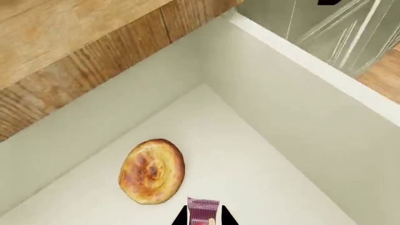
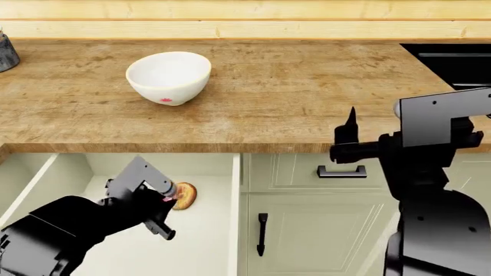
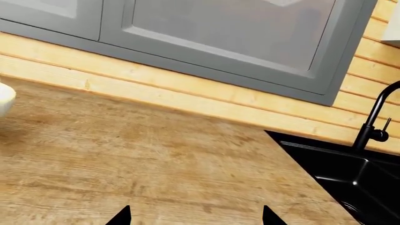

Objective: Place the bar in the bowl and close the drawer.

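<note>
My left gripper (image 1: 203, 207) is down inside the open pale drawer (image 1: 281, 117), shut on the bar (image 1: 203, 213), a small purple striped wrapped piece with a pink mark. In the head view this gripper (image 2: 162, 196) sits low in the drawer (image 2: 233, 218), and only a pink bit of the bar (image 2: 165, 198) shows. The white bowl (image 2: 169, 75) stands on the wooden counter, up and behind the drawer; its edge (image 3: 5, 98) shows in the right wrist view. My right gripper (image 3: 196, 211) hovers open over the counter's right part (image 2: 346, 135), holding nothing.
A round golden-brown flatbread (image 1: 151, 171) lies on the drawer floor just beside the bar (image 2: 184, 195). A grey pot (image 2: 6, 52) stands at the counter's far left. A black sink (image 2: 452, 60) with a faucet (image 3: 375, 117) is at the right. Handled cabinet fronts (image 2: 341, 171) lie beside the drawer.
</note>
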`<state>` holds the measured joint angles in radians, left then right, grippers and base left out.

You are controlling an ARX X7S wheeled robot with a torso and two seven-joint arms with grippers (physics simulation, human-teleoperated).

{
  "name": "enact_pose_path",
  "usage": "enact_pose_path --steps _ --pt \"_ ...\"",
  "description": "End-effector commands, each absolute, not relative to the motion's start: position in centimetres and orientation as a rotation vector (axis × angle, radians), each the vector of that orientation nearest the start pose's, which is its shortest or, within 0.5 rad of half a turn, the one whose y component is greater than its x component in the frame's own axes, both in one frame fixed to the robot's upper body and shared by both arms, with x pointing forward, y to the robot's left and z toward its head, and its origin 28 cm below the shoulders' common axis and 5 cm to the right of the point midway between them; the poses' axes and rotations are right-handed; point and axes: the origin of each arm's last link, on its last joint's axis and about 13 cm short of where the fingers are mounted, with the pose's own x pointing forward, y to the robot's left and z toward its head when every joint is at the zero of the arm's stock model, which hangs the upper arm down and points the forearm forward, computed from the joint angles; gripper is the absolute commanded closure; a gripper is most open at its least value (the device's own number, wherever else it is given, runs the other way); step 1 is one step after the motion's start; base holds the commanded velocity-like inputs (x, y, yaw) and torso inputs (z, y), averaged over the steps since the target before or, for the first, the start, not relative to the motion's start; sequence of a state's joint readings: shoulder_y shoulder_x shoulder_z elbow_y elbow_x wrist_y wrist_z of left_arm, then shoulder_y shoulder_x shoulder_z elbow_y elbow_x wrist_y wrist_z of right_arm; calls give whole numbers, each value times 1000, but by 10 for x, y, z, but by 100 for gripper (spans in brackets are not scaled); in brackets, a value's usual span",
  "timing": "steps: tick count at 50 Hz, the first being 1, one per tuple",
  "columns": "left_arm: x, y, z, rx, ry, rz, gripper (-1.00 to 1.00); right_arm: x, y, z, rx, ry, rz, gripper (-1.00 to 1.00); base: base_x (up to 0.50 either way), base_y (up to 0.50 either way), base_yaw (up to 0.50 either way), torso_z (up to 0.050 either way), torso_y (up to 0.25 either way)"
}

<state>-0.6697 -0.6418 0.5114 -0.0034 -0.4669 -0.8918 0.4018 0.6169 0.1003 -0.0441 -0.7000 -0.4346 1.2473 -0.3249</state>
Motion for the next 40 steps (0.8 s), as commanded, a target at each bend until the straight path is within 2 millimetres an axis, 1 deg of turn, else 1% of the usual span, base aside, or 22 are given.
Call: enact_pose_path --steps 1,6,10,19,23,28,33,36,40 --pt "294 300 171 307 342 -524 100 238 -139 224 -234 -72 -115 -100 0 0 0 0 0" --pt "299 297 199 248 203 -444 100 237 -139 226 -235 -78 -116 -100 0 0 0 0 0" --pt "300 289 221 225 106 -401 100 235 -138 227 -237 -84 -116 -100 0 0 0 0 0" --pt "312 274 268 224 -39 -229 100 231 -139 230 -234 -98 -120 -100 0 0 0 0 0" --pt "326 270 290 205 -96 -149 100 229 -140 231 -231 -102 -122 -100 0 0 0 0 0" --pt "350 265 314 165 -158 -88 100 227 -140 233 -229 -108 -121 -100 0 0 0 0 0" --pt "372 260 331 120 -182 -35 100 225 -140 234 -231 -112 -122 -100 0 0 0 0 0" --pt "395 257 348 83 -185 10 100 225 -140 235 -229 -117 -119 -100 0 0 0 0 0" --pt "413 252 358 73 -183 27 100 226 -139 236 -227 -119 -113 -100 0 0 0 0 4"
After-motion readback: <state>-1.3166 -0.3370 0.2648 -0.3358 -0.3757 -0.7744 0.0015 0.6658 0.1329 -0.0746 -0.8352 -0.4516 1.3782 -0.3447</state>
